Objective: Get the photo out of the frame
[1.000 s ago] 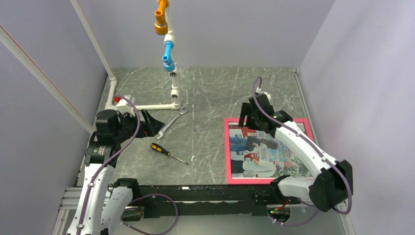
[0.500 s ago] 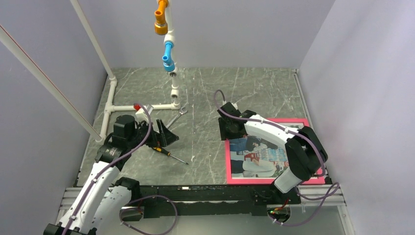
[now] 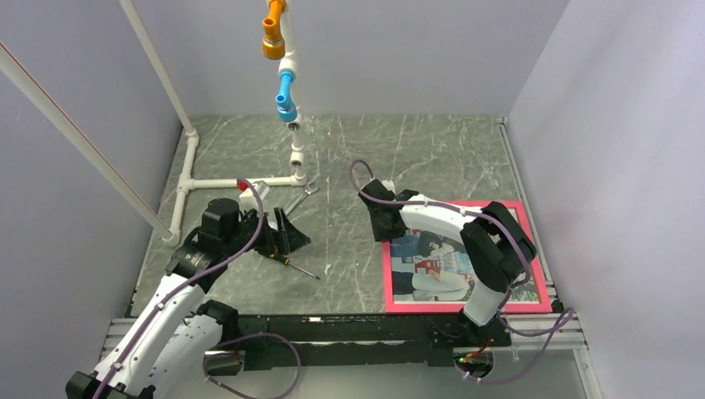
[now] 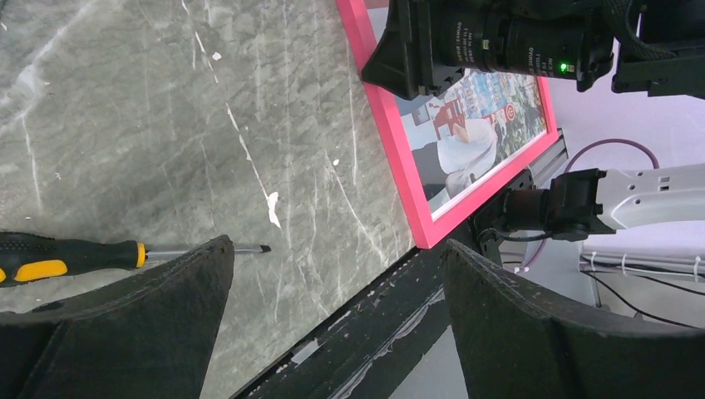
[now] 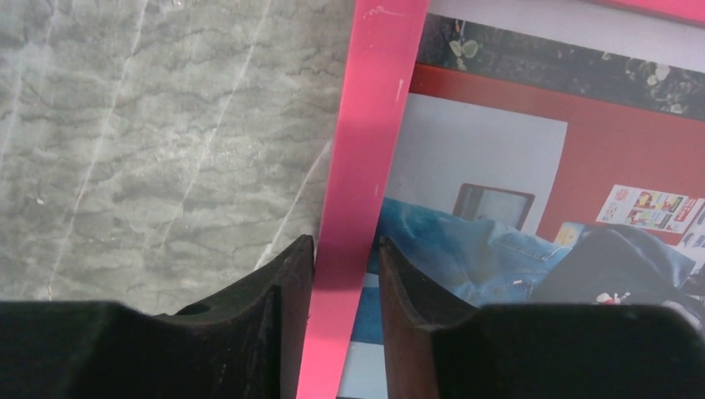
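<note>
Grey marbled table (image 3: pixel 357 158). Pink-red frame (image 5: pixel 349 208) lies flat at its near right. Photo (image 3: pixel 432 270) inside: denim-clad figures, red-white graphics. From above, right arm hides much of the print. Right gripper (image 5: pixel 345 243) half-closed astride the frame's left rail; actual pinch unclear. Left gripper (image 4: pixel 337 243) gaping, empty, over table by screwdriver (image 4: pixel 50 258).

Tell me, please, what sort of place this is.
Probably a robotics lab test cell: plain lilac walls box in a marbled table, with a white pipe rig and a screwdriver laid out.
</note>
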Controlling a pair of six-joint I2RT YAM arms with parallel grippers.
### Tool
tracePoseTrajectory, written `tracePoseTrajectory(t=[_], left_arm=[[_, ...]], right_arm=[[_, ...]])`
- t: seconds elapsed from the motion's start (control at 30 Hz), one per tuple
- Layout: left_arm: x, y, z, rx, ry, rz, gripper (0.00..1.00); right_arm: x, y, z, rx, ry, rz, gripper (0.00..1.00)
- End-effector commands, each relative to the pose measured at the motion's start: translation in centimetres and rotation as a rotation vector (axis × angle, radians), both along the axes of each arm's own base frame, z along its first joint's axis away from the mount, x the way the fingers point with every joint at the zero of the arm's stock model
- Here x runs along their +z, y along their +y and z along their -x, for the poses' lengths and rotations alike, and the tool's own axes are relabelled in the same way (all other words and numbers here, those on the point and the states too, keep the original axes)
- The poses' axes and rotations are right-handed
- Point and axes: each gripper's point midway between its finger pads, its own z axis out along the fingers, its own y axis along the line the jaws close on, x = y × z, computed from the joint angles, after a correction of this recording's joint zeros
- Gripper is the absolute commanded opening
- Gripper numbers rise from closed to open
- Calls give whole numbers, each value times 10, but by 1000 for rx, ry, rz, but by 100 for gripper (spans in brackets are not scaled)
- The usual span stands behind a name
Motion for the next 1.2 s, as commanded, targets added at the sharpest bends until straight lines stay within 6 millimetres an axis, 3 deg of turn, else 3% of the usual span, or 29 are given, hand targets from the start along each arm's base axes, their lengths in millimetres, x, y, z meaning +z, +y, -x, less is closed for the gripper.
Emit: tracePoseTrajectory(t=[0.0,0.37,0.63,0.8,0.93,1.17], left_arm=[[9,-4,-6,10,-40,10,96],[8,3,1,55,-48,-13,96],[4,14,15,84,-42,-27,97],[-1,19,23,88,-30,-35,97],[-12,22,25,100,-6,-50,97],[-26,32,21,181,-5,-53,96]], right_arm=[[5,10,-17,3,-65,4,33],[-11,32,-11,259,-100,168,1],[-11,62,-9,459,-102,139,0],[-14,88,13,680,-99,57,0],[-19,102,35,864,-136,88,0],[-16,110,58,995,-181,62,0]])
